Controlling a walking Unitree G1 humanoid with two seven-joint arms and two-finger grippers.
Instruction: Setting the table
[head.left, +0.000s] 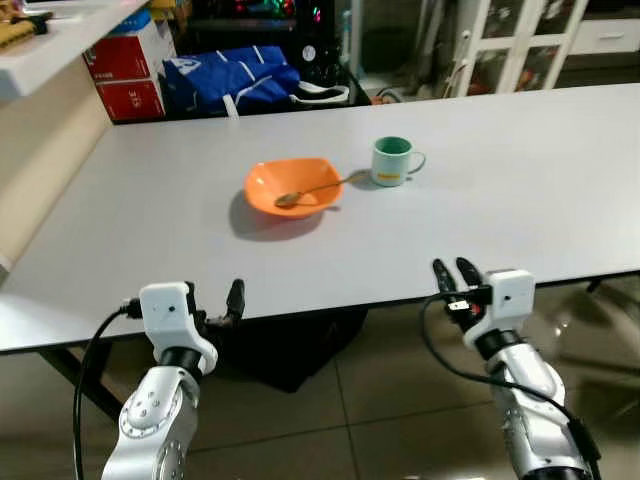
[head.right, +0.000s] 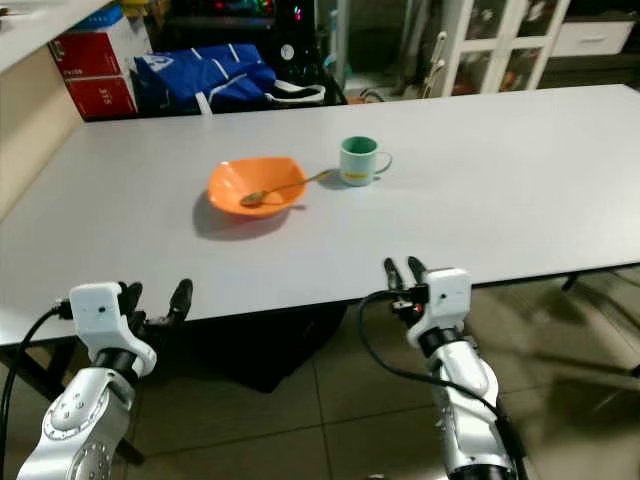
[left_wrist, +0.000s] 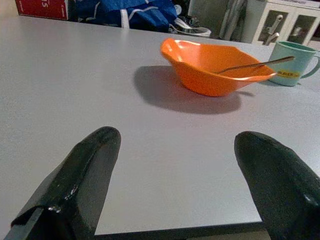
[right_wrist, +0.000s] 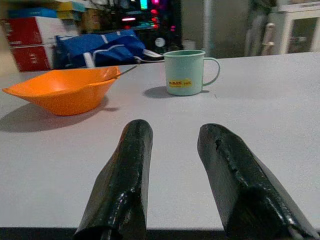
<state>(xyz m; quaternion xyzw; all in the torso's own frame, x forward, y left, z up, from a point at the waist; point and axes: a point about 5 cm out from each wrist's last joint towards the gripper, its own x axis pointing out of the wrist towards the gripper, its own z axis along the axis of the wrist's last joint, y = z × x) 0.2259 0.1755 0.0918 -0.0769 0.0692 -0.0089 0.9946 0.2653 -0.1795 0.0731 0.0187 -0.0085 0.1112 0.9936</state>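
Observation:
An orange bowl (head.left: 270, 190) sits mid-table on the white table (head.left: 520, 200), with a metal spoon (head.left: 312, 189) resting in it, handle toward the mug. Just right of the bowl stands a pale green mug (head.left: 393, 162), upright, its handle to the right. My left gripper (head.left: 213, 300) hovers at the table's near edge, left of the bowl, its fingers (left_wrist: 95, 165) wide apart and empty. Also at the near edge, in front of the mug, my right gripper (head.left: 455, 274) holds nothing, and a narrow gap separates its fingers (right_wrist: 131, 165).
Beyond the far edge lie a blue bag (head.left: 230, 80) and red boxes (head.left: 125, 75). A white shelf (head.left: 50, 45) juts out at far left. White cabinets (head.left: 510, 40) stand at the back right. Tiled floor (head.left: 380, 400) lies below the near edge.

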